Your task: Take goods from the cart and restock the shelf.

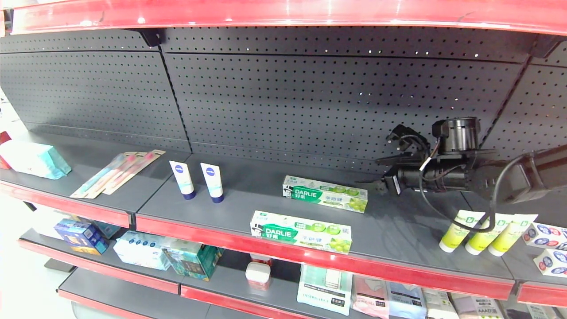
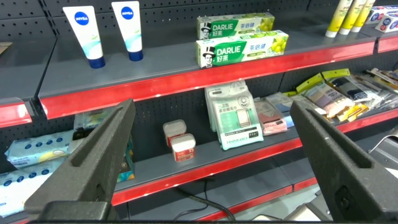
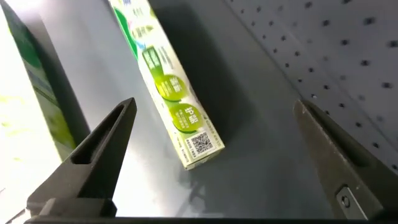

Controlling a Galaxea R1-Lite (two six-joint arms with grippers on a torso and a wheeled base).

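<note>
On shelf [image 1: 248,186]: 2 toothpaste boxes [image 1: 324,193] [image 1: 301,231], 2 wht tubes [image 1: 182,179] [image 1: 212,182], 3 ylw tubes [image 1: 456,232] [image 1: 483,235] [image 1: 508,237].

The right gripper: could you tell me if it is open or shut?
Open: the right gripper is spread wide, gripping nothing.

Shop: red-edged pegboard shelves [image 1: 310,257] stocked with toothpaste boxes [image 1: 325,193], tubes [image 1: 182,179].

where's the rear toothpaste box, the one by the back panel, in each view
Head view: rear toothpaste box lies on the shelf, behind the front box, beside the right gripper.
Left wrist view: the box is directly behind the front box.
Right wrist view: the box lies between the open jaws.
Shared landmark: the perforated back panel behind it.
</note>
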